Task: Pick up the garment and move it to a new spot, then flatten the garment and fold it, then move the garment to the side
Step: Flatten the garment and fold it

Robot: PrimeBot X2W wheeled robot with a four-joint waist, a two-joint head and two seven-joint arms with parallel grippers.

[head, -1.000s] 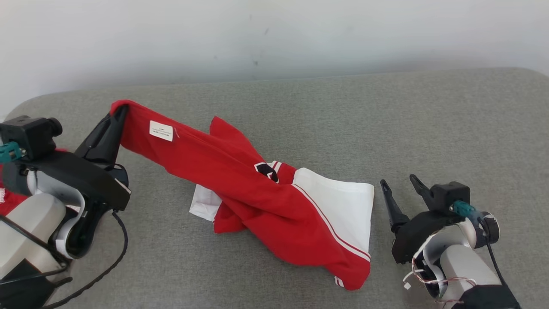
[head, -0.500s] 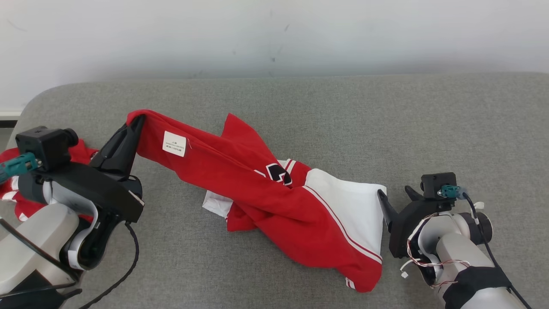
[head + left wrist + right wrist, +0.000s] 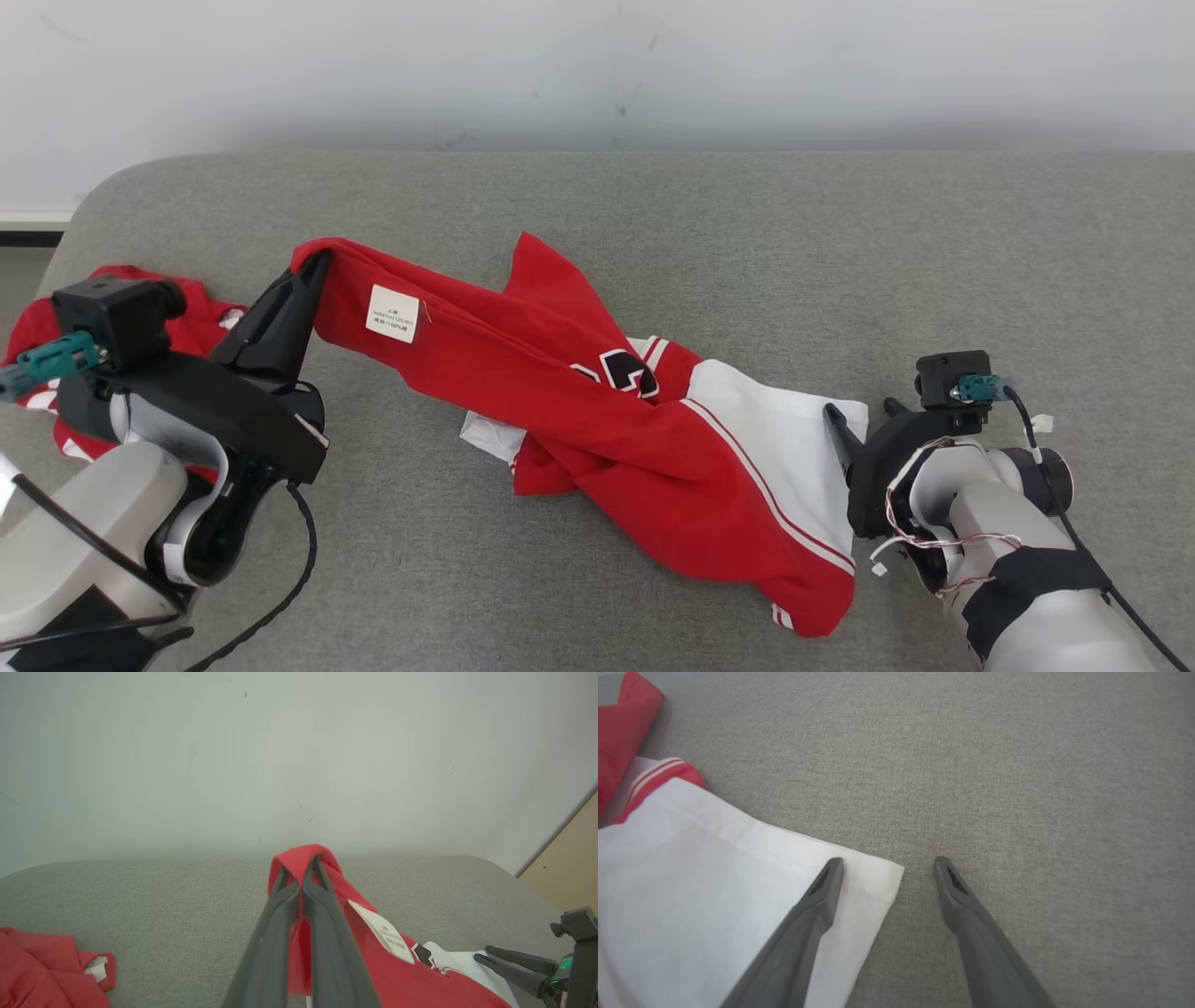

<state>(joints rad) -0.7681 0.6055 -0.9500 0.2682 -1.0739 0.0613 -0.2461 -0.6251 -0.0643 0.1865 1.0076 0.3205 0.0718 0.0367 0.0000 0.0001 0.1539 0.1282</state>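
The garment (image 3: 597, 439) is a red jersey with a white panel (image 3: 784, 439), thin white stripes along the seam and a black-and-white mark (image 3: 624, 371) near its middle. It lies twisted and bunched across the middle of the grey worktop (image 3: 747, 233). One red end is lifted off the surface and pinched in the left claw (image 3: 317, 266), whose fingers are closed tight on the cloth. A white label (image 3: 392, 314) hangs just beside that grip. The right claw (image 3: 861, 408) is spread wide and holds nothing. It is at the white panel's far corner, with one finger (image 3: 822, 891) over the cloth and the other over bare worktop. Another red cloth (image 3: 201, 313) lies behind the left arm.
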